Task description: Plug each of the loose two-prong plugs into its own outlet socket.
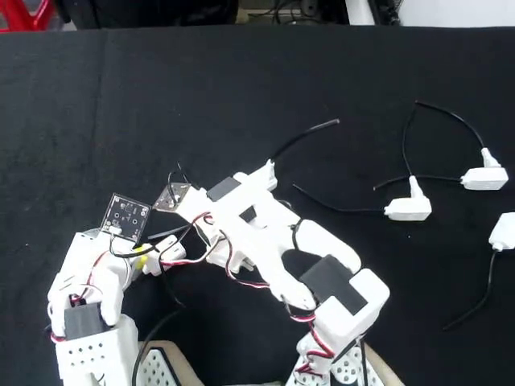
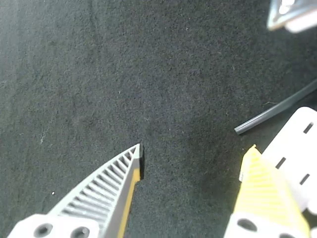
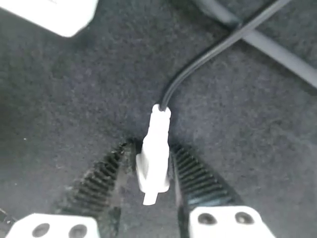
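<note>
The right gripper [image 3: 152, 148] is keeping its fingers part open around a white plug [image 3: 157, 131], whose cord [image 3: 213, 52] is trailing over the black worktop [image 3: 64, 99]. The left gripper [image 2: 195, 148] is hovering with its fingers apart, and a slotted socket [image 2: 297, 144] is lying just beside its yellow finger [image 2: 262, 188]. Other plugs [image 1: 408, 209] are lying well apart to the right.

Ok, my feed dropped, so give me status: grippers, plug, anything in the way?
Right gripper part open around a white plug. Left gripper open, outlet socket beside its yellow finger. Black cable lying by the socket.
</note>
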`<state>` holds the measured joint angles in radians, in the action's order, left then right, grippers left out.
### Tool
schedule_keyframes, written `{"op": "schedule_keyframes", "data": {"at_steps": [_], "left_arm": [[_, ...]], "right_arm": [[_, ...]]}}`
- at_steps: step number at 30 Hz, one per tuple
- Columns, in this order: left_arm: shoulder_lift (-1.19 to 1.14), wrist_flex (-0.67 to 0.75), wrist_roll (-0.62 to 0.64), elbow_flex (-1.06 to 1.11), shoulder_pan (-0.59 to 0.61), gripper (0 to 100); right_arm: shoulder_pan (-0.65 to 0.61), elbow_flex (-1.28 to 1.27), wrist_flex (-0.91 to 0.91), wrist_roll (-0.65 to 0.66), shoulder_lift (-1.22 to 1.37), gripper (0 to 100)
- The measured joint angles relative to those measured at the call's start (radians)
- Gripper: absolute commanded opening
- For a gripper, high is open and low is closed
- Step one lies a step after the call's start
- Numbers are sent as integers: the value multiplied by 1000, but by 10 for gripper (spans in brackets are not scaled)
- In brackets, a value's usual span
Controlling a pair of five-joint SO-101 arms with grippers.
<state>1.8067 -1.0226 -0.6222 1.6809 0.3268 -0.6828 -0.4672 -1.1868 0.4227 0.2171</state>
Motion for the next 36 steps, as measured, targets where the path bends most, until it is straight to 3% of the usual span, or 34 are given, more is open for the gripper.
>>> {"op": "schedule_keyframes", "data": {"at_steps": [15,32,36], "left_arm": [[0,0,0,0,0,317],[0,0,0,0,0,317],[0,0,0,0,0,317]], "right_arm": [[6,137,-109,-26,0,123],[-12,104,-123,-49,0,119],[-12,103,-163,12,0,82]]}}
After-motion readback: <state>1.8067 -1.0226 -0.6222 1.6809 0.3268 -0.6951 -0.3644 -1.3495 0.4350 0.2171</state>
